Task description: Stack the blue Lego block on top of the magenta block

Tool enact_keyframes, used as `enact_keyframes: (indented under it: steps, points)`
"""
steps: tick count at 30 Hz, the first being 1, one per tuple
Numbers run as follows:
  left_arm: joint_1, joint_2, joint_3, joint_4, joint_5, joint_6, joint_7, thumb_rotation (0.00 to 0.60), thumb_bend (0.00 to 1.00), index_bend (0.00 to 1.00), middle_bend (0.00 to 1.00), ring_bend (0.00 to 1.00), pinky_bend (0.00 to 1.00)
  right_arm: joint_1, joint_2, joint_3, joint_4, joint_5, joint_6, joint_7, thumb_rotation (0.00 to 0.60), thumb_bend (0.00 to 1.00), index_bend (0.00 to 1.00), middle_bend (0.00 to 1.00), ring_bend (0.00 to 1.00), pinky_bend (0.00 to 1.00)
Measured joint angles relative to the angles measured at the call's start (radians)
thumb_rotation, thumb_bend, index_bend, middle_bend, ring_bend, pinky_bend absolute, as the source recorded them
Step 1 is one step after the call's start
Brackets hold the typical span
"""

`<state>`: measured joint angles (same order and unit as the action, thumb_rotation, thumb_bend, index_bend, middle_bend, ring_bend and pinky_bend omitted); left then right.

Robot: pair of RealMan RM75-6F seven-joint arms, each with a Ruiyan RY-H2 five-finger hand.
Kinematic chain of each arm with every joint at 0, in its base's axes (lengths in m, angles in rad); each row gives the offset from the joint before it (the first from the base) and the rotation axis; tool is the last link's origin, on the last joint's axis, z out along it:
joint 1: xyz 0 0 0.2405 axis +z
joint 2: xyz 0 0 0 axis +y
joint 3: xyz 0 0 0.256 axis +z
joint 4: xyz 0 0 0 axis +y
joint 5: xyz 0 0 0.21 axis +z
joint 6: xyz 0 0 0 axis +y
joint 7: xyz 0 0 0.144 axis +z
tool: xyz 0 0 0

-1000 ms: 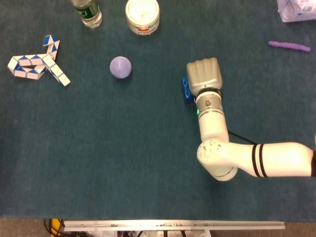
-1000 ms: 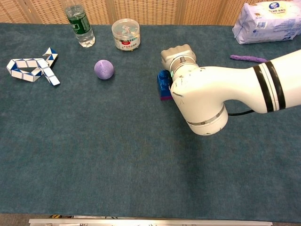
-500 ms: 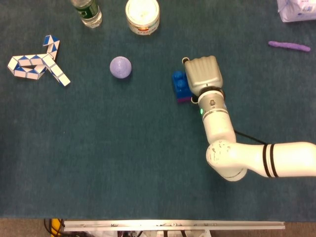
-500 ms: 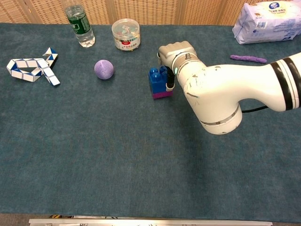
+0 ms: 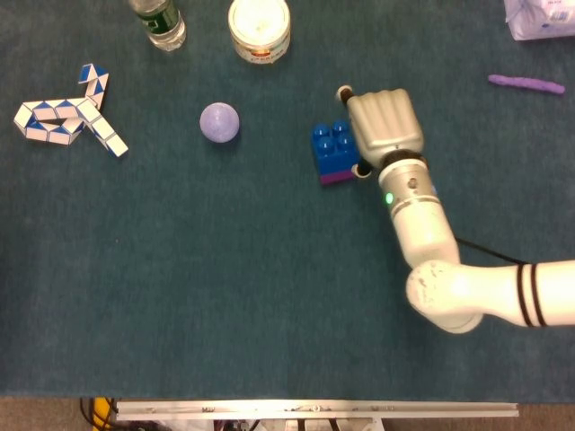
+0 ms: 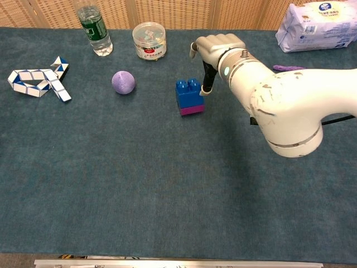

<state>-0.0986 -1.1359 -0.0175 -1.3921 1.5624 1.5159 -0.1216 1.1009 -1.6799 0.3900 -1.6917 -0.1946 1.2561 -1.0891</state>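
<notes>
The blue Lego block (image 5: 331, 146) (image 6: 188, 92) sits squarely on the magenta block (image 5: 338, 178) (image 6: 193, 110), which shows only as a thin band beneath it, mid-table. My right hand (image 5: 384, 126) (image 6: 216, 50) hovers just to the right of the stack, back upward, fingers pointing down and holding nothing. One dark fingertip (image 6: 207, 81) hangs close beside the blue block's right edge; whether it touches the block is unclear. My left hand is outside both views.
A purple ball (image 5: 219, 122) (image 6: 123, 82) lies left of the stack. A water bottle (image 6: 94, 30) and a lidded jar (image 6: 150, 40) stand at the back. A blue-white snake puzzle (image 6: 38, 79) lies far left. A purple strip (image 5: 526, 83) and a tissue pack (image 6: 318, 19) are at the back right.
My right hand has slid to the right, off the blocks, and let go of them. The blue-on-magenta stack, earlier mostly hidden by the hand, now stands fully exposed.
</notes>
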Motion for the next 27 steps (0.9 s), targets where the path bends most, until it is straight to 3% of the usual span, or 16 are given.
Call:
enact_keyframes:
  steps: [4,7,16,27]
  points:
    - [-0.003,-0.004,-0.004,0.004,-0.005,-0.004,0.002,0.600,0.15,0.23,0.18,0.17,0.16,-0.052,0.042,-0.029,-0.058,-0.081,0.015,0.079,0.600,0.21,0.24,0.49,0.54,0.76]
    - [-0.005,-0.007,-0.007,0.010,-0.009,-0.007,0.002,0.600,0.15,0.23,0.18,0.17,0.16,-0.089,0.071,-0.064,-0.093,-0.156,0.032,0.123,0.600,0.23,0.26,0.49,0.50,0.73]
    - [-0.008,-0.014,-0.015,0.022,-0.019,-0.008,-0.003,0.600,0.15,0.23,0.18,0.17,0.16,-0.253,0.190,-0.216,-0.197,-0.431,0.134,0.272,0.600,0.23,0.31,0.49,0.50,0.72]
    - [-0.011,-0.023,-0.023,0.018,-0.023,-0.002,0.011,0.600,0.15,0.23,0.18,0.17,0.16,-0.414,0.310,-0.322,-0.282,-0.642,0.244,0.377,0.600,0.23,0.32,0.49,0.50,0.72]
